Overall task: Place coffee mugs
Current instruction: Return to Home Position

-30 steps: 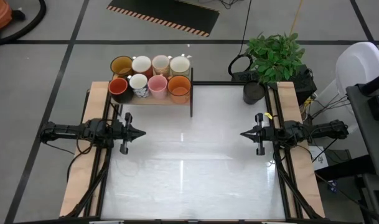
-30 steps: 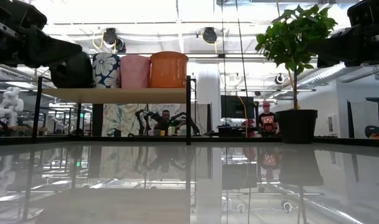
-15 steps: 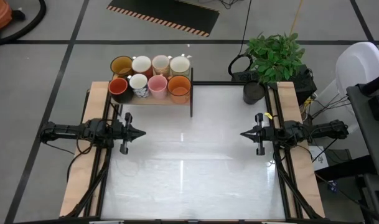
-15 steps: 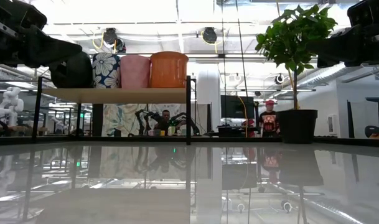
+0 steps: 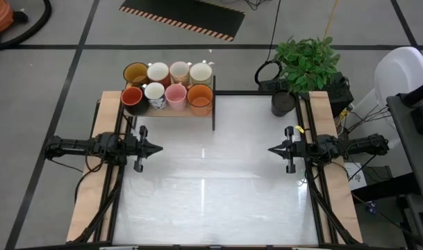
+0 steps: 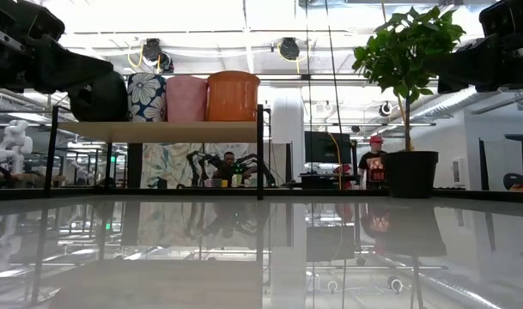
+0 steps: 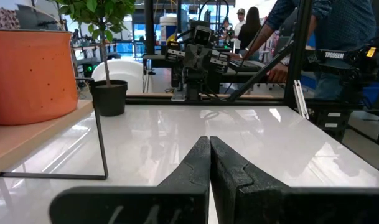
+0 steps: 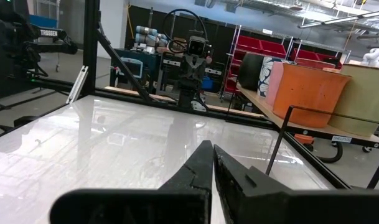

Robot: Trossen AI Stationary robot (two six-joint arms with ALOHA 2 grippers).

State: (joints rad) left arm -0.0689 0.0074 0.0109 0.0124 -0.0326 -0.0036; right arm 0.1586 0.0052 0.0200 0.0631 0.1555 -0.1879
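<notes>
Eight mugs stand in two rows on a raised wooden shelf (image 5: 171, 110) at the table's far left: amber (image 5: 135, 73), white (image 5: 158, 72), cream (image 5: 179, 71), white (image 5: 201, 72) behind; red (image 5: 132, 97), flowered white (image 5: 154, 93), pink (image 5: 176, 95), orange (image 5: 200, 96) in front. The orange mug also shows in the left wrist view (image 7: 30, 74) and the right wrist view (image 8: 307, 86). My left gripper (image 5: 158, 148) is shut and empty at the table's left edge. My right gripper (image 5: 271, 150) is shut and empty at the right edge. Both hover above the table.
A dark grey pot (image 5: 283, 103) with a leafy plant (image 5: 307, 61) stands at the table's far right corner. The shelf's thin black frame (image 5: 214, 111) stands on the table. The glossy white tabletop (image 5: 211, 180) lies between the arms. People show in the room behind (image 6: 374, 163).
</notes>
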